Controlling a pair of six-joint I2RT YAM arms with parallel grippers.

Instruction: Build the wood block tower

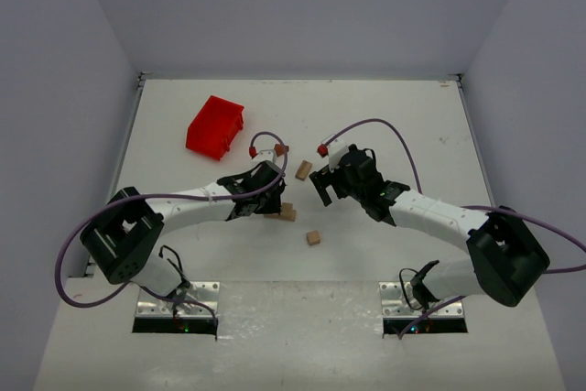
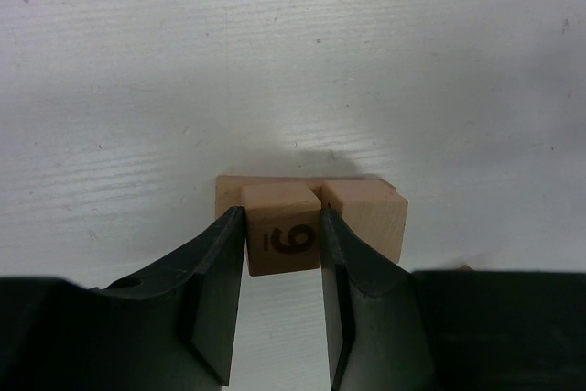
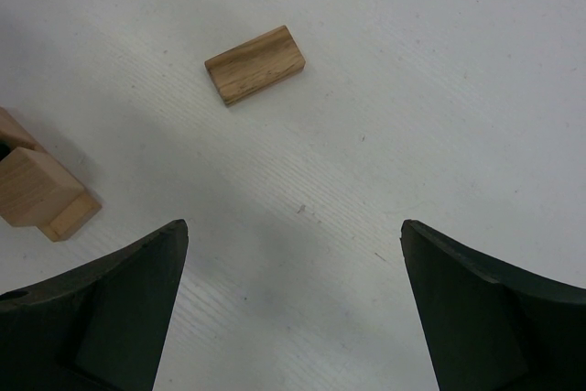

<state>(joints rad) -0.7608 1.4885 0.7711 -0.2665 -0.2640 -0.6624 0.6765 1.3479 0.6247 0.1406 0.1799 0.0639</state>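
Observation:
My left gripper (image 2: pixel 282 226) is shut on a pale cube printed with a 6 (image 2: pixel 282 240). That cube sits against a tan slab (image 2: pixel 229 191), side by side with a second pale cube (image 2: pixel 371 217). From above, this small stack (image 1: pixel 287 213) lies just right of the left gripper (image 1: pixel 271 200). My right gripper (image 3: pixel 294 226) hangs open over bare table, nothing between its fingers. Ahead of it lies a loose wooden slab (image 3: pixel 255 65), seen from above (image 1: pixel 303 169) beside the right gripper (image 1: pixel 324 186). A loose cube (image 1: pixel 313 237) and a reddish-brown piece (image 1: pixel 281 148) lie apart.
A red plastic bin (image 1: pixel 216 126) stands at the back left of the white table (image 1: pixel 412 125). Grey walls close in the table on three sides. Purple cables loop over both arms.

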